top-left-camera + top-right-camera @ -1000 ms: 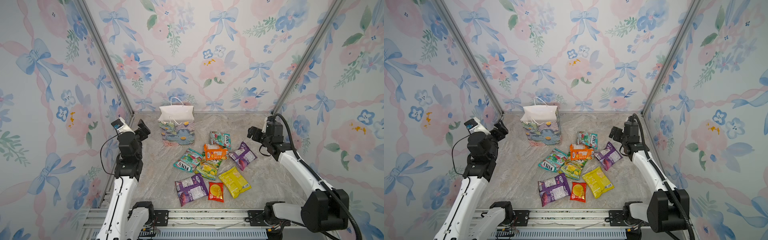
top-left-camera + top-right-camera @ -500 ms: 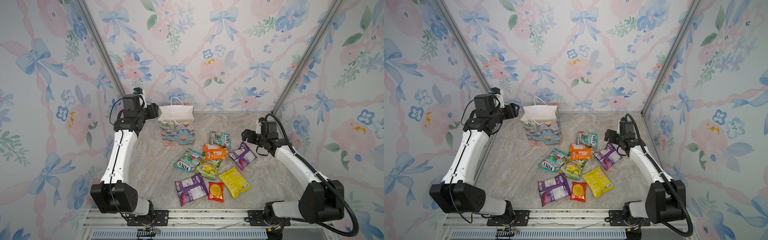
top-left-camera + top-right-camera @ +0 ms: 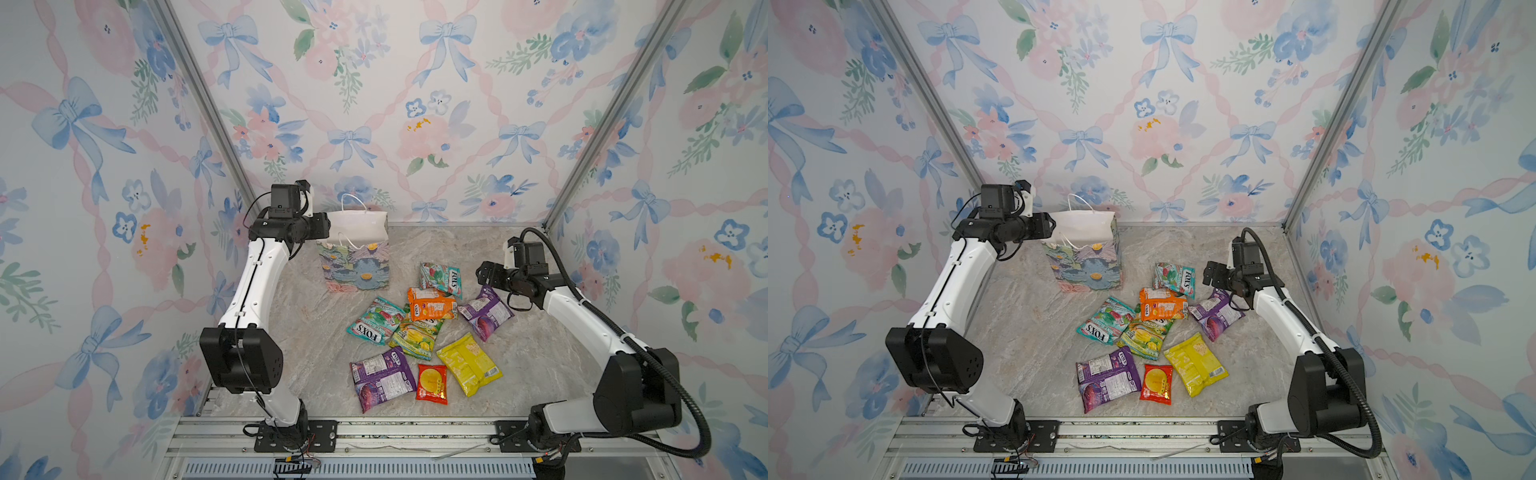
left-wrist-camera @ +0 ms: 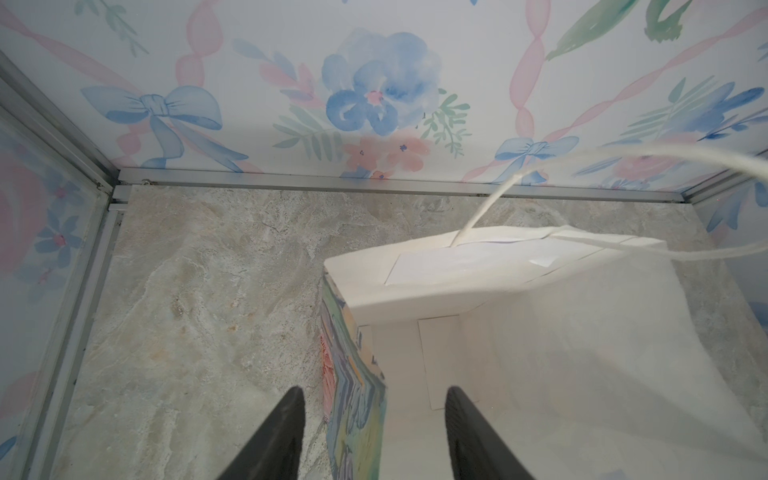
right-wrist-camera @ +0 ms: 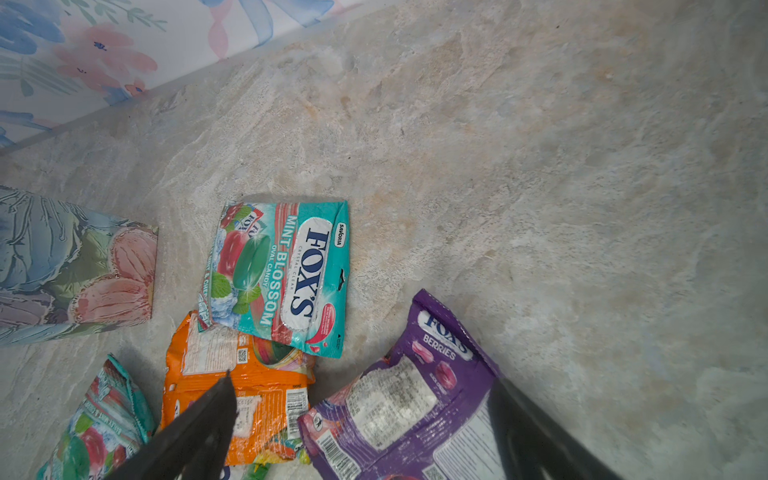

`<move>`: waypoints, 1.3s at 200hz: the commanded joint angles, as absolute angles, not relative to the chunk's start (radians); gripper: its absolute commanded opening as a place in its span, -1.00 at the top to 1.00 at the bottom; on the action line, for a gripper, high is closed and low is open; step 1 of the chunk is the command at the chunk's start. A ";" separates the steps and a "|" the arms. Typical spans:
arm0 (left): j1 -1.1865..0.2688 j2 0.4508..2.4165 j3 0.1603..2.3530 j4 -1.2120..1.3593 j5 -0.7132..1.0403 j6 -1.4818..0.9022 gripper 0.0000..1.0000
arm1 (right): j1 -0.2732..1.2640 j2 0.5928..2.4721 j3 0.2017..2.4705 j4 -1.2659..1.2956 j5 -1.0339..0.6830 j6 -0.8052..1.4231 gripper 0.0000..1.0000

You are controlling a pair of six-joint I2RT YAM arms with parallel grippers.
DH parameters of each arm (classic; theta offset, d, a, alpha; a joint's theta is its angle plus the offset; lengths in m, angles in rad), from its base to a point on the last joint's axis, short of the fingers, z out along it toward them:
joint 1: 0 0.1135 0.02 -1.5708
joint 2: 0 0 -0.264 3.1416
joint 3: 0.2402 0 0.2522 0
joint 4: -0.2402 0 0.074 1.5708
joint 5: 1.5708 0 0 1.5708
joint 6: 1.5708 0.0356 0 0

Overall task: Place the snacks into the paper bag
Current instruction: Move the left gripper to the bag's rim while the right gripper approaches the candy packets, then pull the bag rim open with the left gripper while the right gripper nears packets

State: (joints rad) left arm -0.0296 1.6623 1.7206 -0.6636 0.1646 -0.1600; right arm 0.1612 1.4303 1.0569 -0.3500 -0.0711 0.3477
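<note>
Snacks (image 3: pixel 424 332) all out on the table (image 3: pixel 316 340), none bagged as far as visible: eight packets by count in both top views, scattered from mid-table toward the front edge. Nearest the back edge, a teal FOX'S packet (image 3: pixel 441 279), one corner lying over an orange one (image 3: pixel 430 304). Beside those, a purple packet (image 3: pixel 485 312) toward the right edge, a second teal one (image 3: pixel 374 322), and a green-yellow one (image 3: pixel 413 343) tucked partly under the orange. Closer to the front edge, a yellow packet (image 3: pixel 467 363), a second purple one (image 3: pixel 382 378) and a small red one (image 3: pixel 432 383) between them. Paper bag (image 3: pixel 357 266) upright near the back edge, toward the back left corner, mouth open, apart from every packet. Inside, only white paper in the left wrist view; floor of the bag partly hidden there, so probably empty rather than surely so. Left gripper (image 4: pixel 375 390) at the bag's mouth, jaws partly apart and astride the side wall, one finger (image 4: pixel 282 432) outside, the other inside; no pinch on the paper visible, nothing held. Right gripper (image 5: pixel 361 382) spread wide and empty, hovering low over the right-hand purple packet, beside the orange one. Judged from this: task at its very start, zero of eight in. Left to do: steadying the bag's wall, then eight picks and eight drops through the mouth.
</note>
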 commanded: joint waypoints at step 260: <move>-0.087 1.242 1.440 -0.784 0.143 -0.417 -0.15 | 0.252 1.575 1.150 -0.327 -0.271 0.311 -0.93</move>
